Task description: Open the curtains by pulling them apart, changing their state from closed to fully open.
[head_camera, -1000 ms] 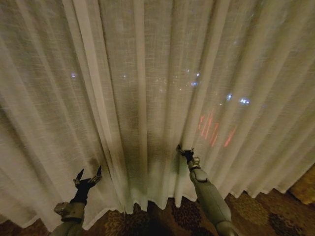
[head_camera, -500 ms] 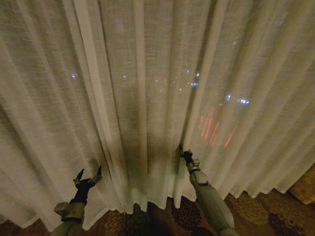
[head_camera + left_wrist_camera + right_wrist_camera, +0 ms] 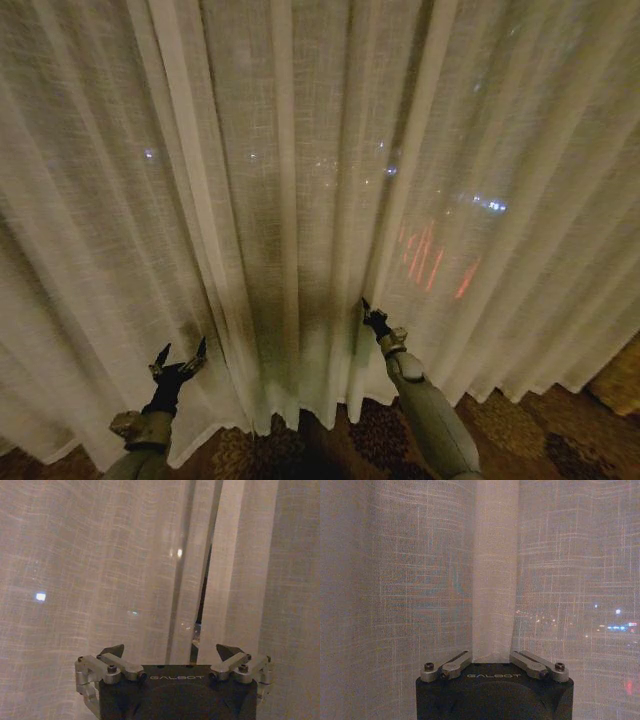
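Curtains (image 3: 300, 180): hang closed across the whole head view, hems just above the carpet (image 3: 380, 440). Seam between the two panels runs down left of centre, just right of the left gripper.

Seam, left wrist view: a narrow dark slit (image 3: 205, 600) between two pleated edges, just ahead of the left gripper and off to one side of its centre.

Right gripper (image 3: 368, 313): at a fold well right of the seam, tip pressed into the fabric. Right wrist view shows the fingers (image 3: 451, 665) angled inward on a vertical fold (image 3: 492, 580) that runs down between them. Judged: pinching the fold.

Left gripper (image 3: 180, 358): just left of the seam and lower, in front of the left panel, not touching cloth. Fingers spread wide, nothing between them.

Step in hand (judged): secure a fold on each side of the seam before pulling apart. Right side looks taken, left not yet.

How to do it well: bring the left gripper in to the seam and take the left panel's edge fold, not flat cloth, which would slip. Grip several layers of pleat. Pull sideways and level, away from the seam, so the panel slides along its track rather than stretching.

Risk: sheer weave is thin; a shallow pinch may slide out once pulling begins.

Progress: early, curtains essentially closed.
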